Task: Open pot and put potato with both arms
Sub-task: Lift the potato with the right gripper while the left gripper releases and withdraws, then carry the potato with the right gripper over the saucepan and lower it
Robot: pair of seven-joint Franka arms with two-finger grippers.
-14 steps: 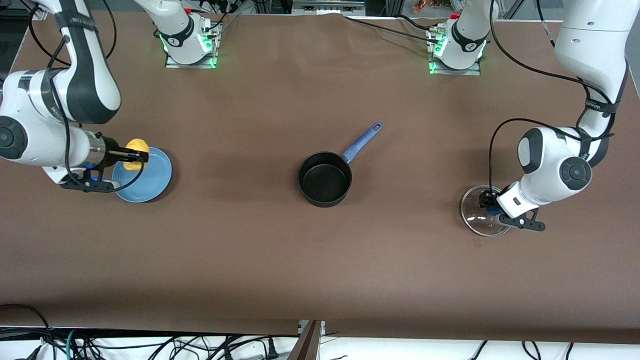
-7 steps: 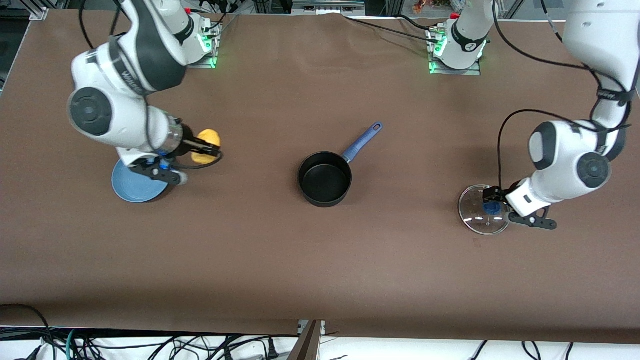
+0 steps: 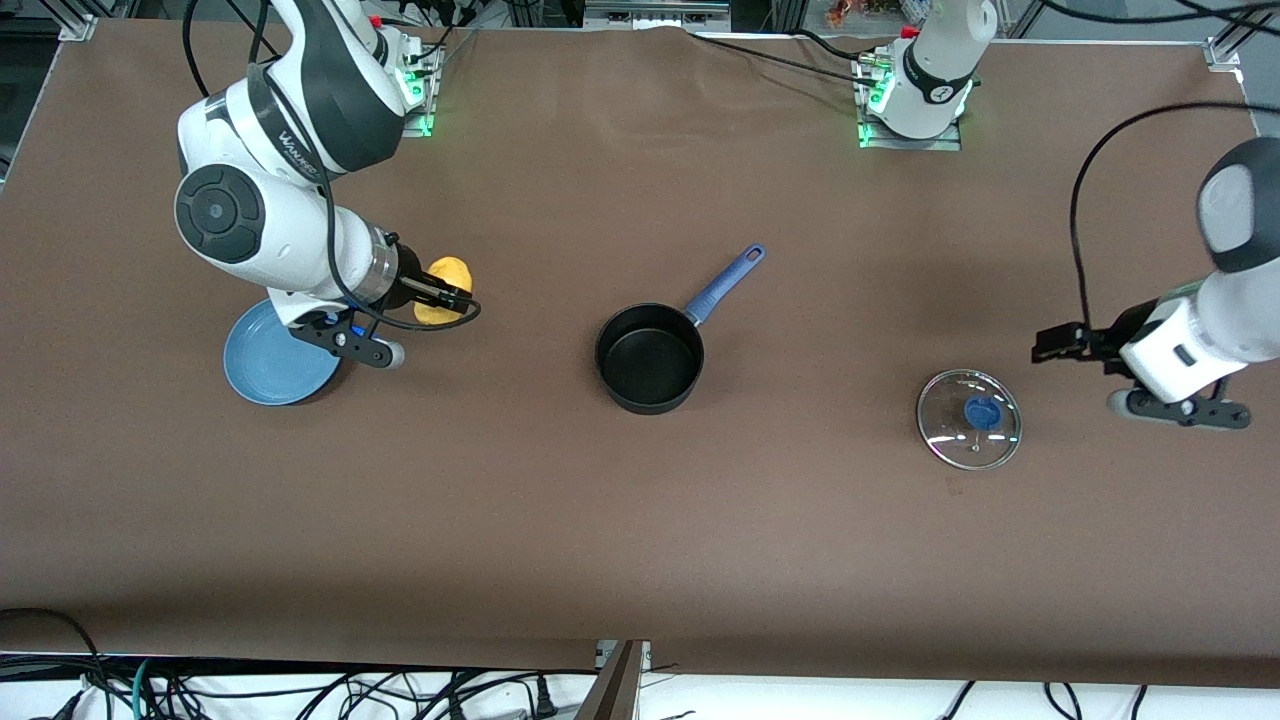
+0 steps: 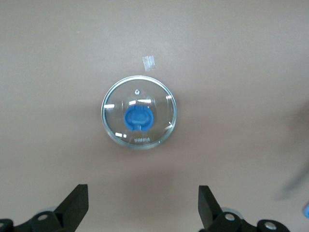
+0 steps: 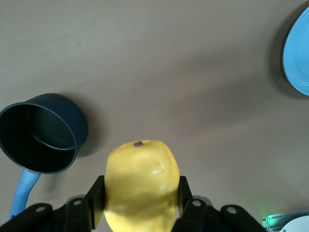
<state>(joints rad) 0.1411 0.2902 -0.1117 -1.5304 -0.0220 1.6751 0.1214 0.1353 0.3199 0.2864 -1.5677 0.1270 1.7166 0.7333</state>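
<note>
The black pot with its blue handle stands open at the table's middle; it also shows in the right wrist view. Its glass lid with a blue knob lies flat on the table toward the left arm's end, also in the left wrist view. My right gripper is shut on the yellow potato and holds it in the air over the table between the blue plate and the pot; the potato fills the jaws in the right wrist view. My left gripper is open and empty, raised beside the lid.
A flat blue plate lies toward the right arm's end of the table, partly under the right arm, and shows in the right wrist view. A small strip of tape lies on the cloth near the lid.
My right gripper has carried the potato off the blue plate toward the pot. My left gripper has let go of the lid's knob, opened and drawn up and away from the lid.
</note>
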